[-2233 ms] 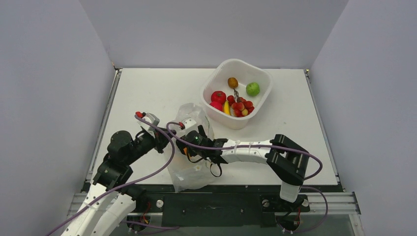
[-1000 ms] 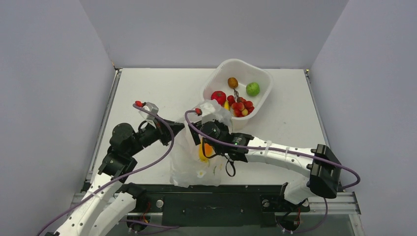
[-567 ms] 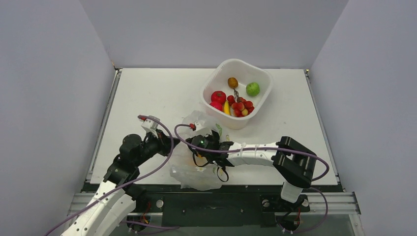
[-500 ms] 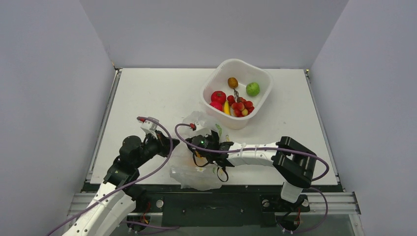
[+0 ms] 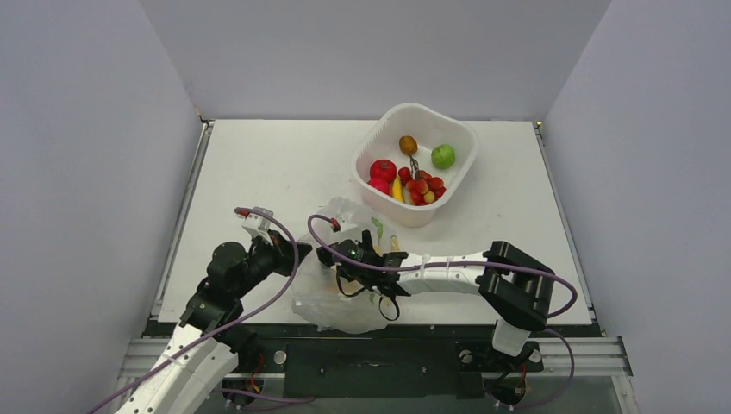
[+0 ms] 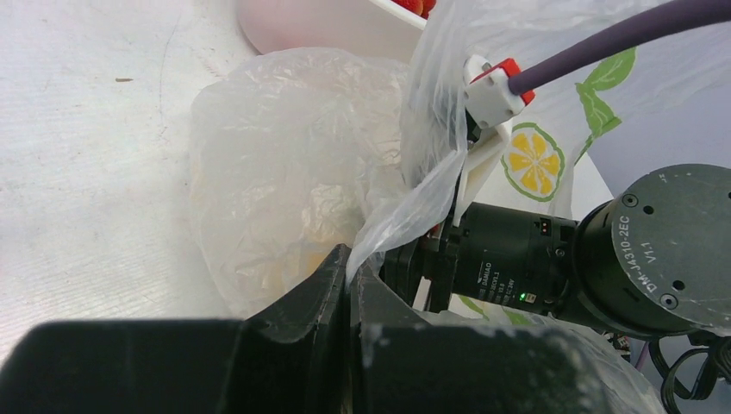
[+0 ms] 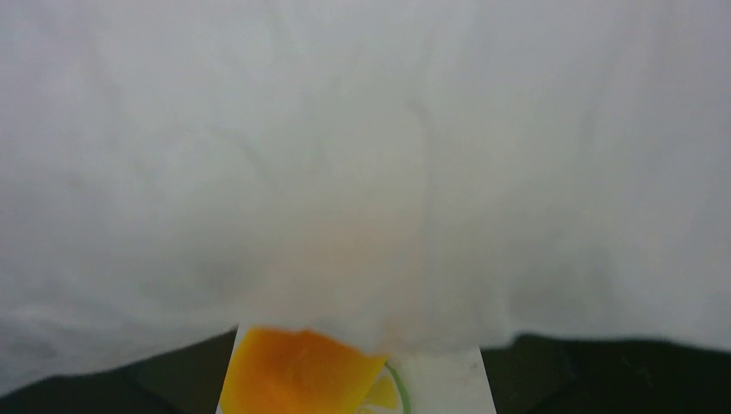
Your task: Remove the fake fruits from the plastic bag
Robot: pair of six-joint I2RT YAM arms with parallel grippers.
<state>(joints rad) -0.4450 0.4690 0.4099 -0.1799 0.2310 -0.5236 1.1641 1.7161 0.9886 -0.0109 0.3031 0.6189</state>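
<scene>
While the plastic bag [image 5: 340,302] sags on the worktop [image 5: 259,164], left end effector [image 6: 349,263]: near-left of the white tub [image 5: 412,216], clamped fully shut on a fold of the bag's film, apparently to hold the mouth up so the other arm can reach in.
Bag: slumped just near-left of the tub, crinkled, with its lemon-and-leaf print showing. A faint orange glow comes through its wall in the left wrist view.
Right end effector [image 5: 332,256]: also near-left of the tub, pushed into the bag's mouth. Its fingers are buried in film; they seem spread wide, but whether they grip anything cannot be told.
Orange shape [image 7: 293,371]: low in the right wrist view and cut off by the frame edge. It is likely a fruit not yet out, though blur leaves that a guess.
Fake fruits already out: red round one [image 5: 383,169], red grapes [image 5: 420,185] and a yellow piece [image 5: 397,188] lie inside the tub.
Others in the tub: green apple [image 5: 443,156] and brown oval fruit [image 5: 408,144], toward its far side.
Hidden: the bag's interior, a white haze in the right wrist view, so any remaining fruit cannot be counted.
</scene>
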